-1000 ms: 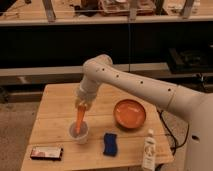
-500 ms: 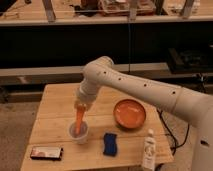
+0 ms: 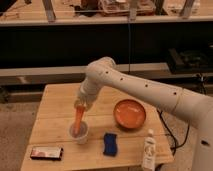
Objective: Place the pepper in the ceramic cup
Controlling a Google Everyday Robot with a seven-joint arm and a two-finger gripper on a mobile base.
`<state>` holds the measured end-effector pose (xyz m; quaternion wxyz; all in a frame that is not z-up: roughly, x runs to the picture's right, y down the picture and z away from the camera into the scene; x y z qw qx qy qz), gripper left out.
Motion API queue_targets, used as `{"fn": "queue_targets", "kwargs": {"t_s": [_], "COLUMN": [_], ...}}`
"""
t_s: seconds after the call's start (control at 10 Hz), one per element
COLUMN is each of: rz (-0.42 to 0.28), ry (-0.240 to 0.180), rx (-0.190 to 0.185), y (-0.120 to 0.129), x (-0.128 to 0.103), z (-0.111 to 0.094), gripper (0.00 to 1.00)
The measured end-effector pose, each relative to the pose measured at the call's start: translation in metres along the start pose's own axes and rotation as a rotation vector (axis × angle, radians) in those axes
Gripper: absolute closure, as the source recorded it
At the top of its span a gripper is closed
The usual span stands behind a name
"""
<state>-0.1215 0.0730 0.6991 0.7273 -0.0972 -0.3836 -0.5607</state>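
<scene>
The pepper point(image 3: 78, 120) is a long orange-red tapered thing standing nearly upright with its tip down inside the ceramic cup point(image 3: 80, 134), a small pale cup near the front left of the wooden table point(image 3: 55, 115). My gripper point(image 3: 80, 104) is right above the cup at the pepper's top end. The pepper's lower tip is hidden by the cup's wall.
A wide orange bowl point(image 3: 129, 113) sits to the right of the cup. A blue sponge point(image 3: 110, 143) lies in front, a white bottle point(image 3: 148, 150) stands at the front right, and a dark flat packet point(image 3: 46, 152) lies at the front left edge.
The arm and the pepper have stayed almost still over the cup; the pepper seems slightly lower in the cup.
</scene>
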Motion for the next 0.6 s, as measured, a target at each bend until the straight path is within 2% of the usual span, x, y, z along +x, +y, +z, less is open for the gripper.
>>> {"fn": "queue_targets", "kwargs": {"t_s": [0.4,0.6], "rz": [0.014,0.012], "ry": [0.007,-0.007], "rx": [0.011,0.022], "y": [0.0013,0.0026], "x": [0.0005,0.0011], "z": [-0.001,-0.0006], "gripper": [0.2,0.24]}}
